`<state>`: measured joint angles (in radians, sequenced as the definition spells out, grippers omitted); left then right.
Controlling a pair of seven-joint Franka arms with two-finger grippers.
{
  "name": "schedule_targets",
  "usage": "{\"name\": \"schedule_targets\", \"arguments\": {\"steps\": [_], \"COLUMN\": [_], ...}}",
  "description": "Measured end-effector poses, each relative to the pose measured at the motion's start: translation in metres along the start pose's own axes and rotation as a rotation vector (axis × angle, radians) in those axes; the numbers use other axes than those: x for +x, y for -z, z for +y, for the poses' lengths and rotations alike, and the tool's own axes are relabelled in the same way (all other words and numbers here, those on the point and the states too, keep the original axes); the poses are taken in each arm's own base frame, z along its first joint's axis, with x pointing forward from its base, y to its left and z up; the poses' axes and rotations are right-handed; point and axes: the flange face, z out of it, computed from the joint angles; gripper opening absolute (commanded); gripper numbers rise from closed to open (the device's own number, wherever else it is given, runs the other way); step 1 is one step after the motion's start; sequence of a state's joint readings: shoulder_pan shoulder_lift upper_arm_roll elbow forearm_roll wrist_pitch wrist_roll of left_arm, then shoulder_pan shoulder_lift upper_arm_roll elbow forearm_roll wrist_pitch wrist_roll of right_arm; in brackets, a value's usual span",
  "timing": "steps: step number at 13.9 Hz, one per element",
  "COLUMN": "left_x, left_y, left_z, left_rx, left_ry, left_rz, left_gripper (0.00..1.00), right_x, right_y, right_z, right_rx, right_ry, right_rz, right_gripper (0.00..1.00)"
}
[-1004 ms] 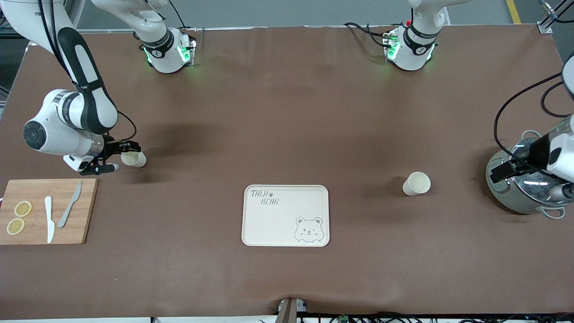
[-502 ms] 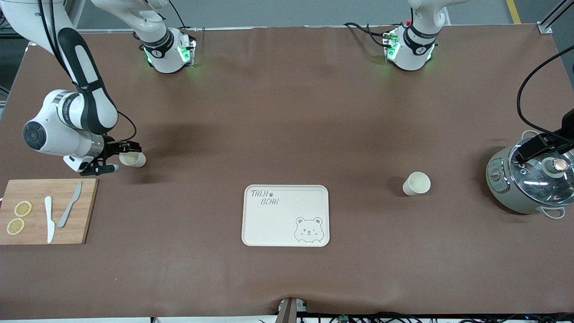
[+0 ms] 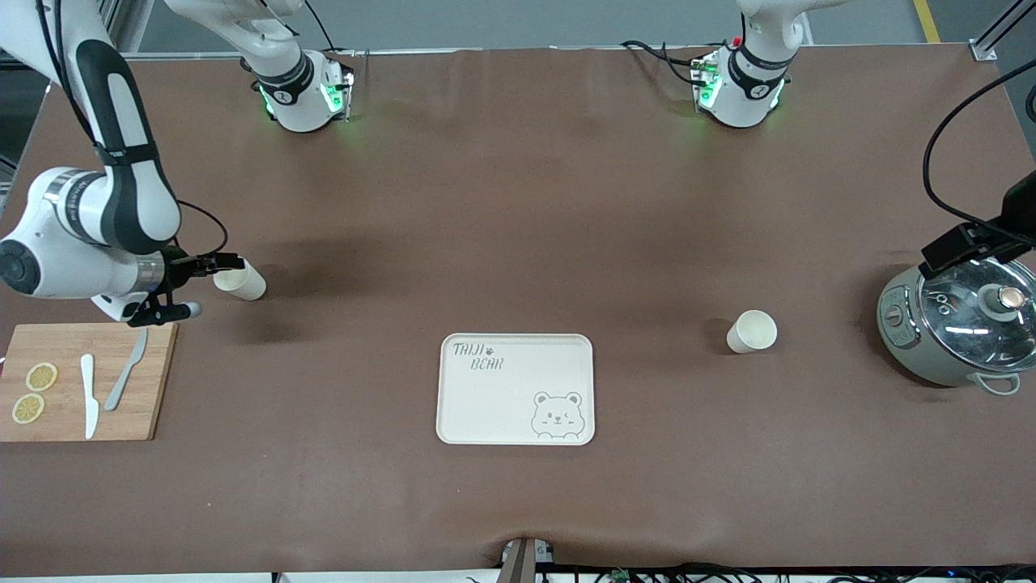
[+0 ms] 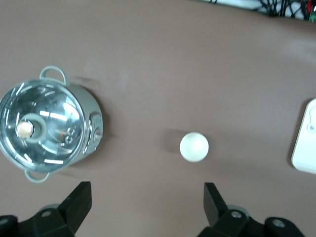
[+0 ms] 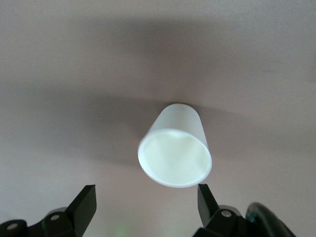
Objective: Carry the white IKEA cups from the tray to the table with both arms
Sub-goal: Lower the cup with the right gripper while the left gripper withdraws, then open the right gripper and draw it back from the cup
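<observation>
the right gripper [image 3: 188,285], jaws now apart, has released and drawn back from one cup [image 3: 240,282]; the other cup [image 3: 752,332] stands toward the left arm's end, the left gripper [image 4: 147,202] wide open above it, leaving the tray [image 3: 515,389] bare.

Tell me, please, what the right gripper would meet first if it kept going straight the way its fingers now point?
Most likely the white cup it stands open beside: in the right wrist view the cup sits just ahead of the right gripper, between the finger lines. Past it only bare table shows. How high the fingertips hang is unclear.
</observation>
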<state>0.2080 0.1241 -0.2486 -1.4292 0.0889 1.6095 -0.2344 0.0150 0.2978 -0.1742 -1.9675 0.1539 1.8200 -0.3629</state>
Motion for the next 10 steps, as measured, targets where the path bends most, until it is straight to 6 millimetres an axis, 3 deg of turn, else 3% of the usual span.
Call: {"name": "schedule_targets", "arguments": {"steps": [6,8,10], "left_x": [-0.045,-0.054,-0.056], "left_y": [0.041,0.046,0.045], "left_z": [0.003,0.013,0.016], "left_rx": [0.034,0.037,0.021], "left_ry": [-0.013,-0.032,-0.036], "left_rz": [-0.064,-0.062,-0.067], "left_gripper": [1.0,1.0,1.0], "right_x": [0.021,0.03,0.038], "right_y": [0.044,0.047,0.041], "right_z": [-0.006,-0.007,-0.01], "right_rx": [0.022,0.019,0.015], "right_ry": [-0.004,-0.02,-0.018], "right_rz": [-0.095,-0.106,-0.117], "right_gripper": [0.9,0.85,0.85]}}
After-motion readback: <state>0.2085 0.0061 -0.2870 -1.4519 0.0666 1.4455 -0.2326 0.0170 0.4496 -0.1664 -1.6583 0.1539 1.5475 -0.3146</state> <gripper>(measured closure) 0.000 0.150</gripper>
